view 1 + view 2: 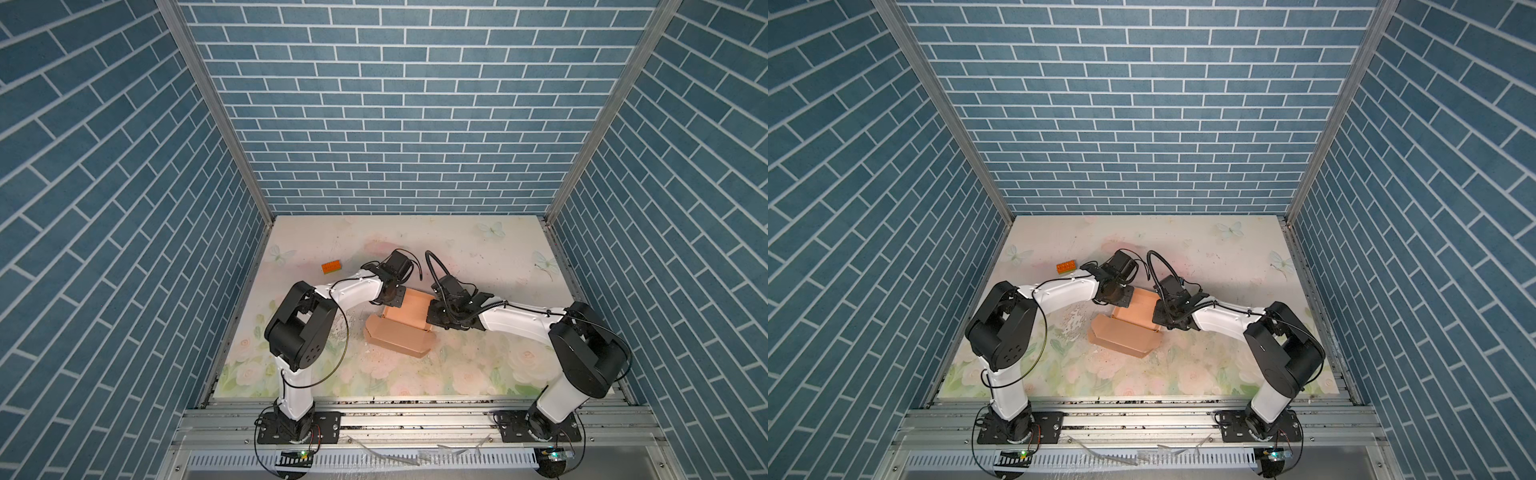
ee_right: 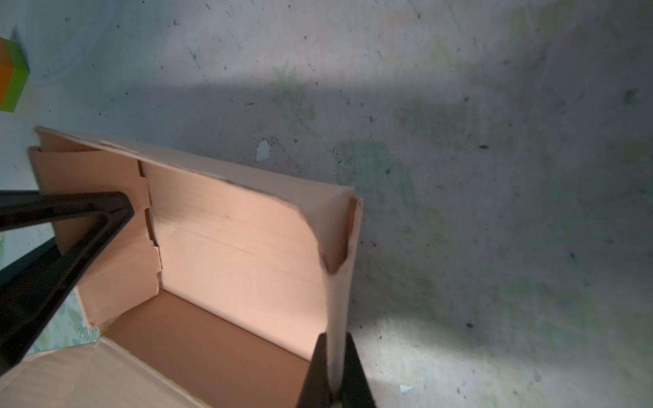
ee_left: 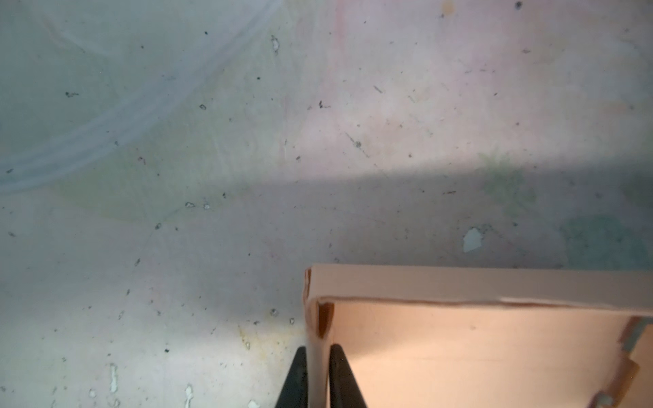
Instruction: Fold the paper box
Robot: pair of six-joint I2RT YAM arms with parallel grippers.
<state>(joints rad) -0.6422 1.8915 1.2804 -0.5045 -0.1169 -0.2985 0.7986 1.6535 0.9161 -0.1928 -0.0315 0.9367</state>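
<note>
Item: paper box (image 1: 405, 320) (image 1: 1130, 325), peach-tan thin cardboard, partly erected into an open-topped tray.
Location: middle of the counter (image 1: 478, 257) in both top views, between the two claws.
Form: tray walls stand upright. A wide lid panel with an angled end lies folded outward from the tray toward the bottom of the frame, resting on the counter.
Interior: bare. Creases and a notched tab edge show along one inner wall in the right wrist view (image 2: 229, 247).
Left claw (image 1: 392, 297) (image 3: 317, 356): slightly open around the tray's left wall near a corner. One finger is inside and one outside, not yet closed tight on the cardboard (image 3: 459, 353).
Right claw (image 1: 432, 316) (image 2: 334, 349): clenched on the tray's right wall, which is pinched between its two black fingers.
Arms: both reach inward from the bottom edge of the frame and meet at the box from opposite sides.
Other item: orange brick (image 1: 331, 267) (image 1: 1066, 267), studded, lying on the counter to the upper left of the box, well apart from it and touched by nothing.
Surface: the counter has a pale floral and butterfly print, scuffed and speckled.
</note>
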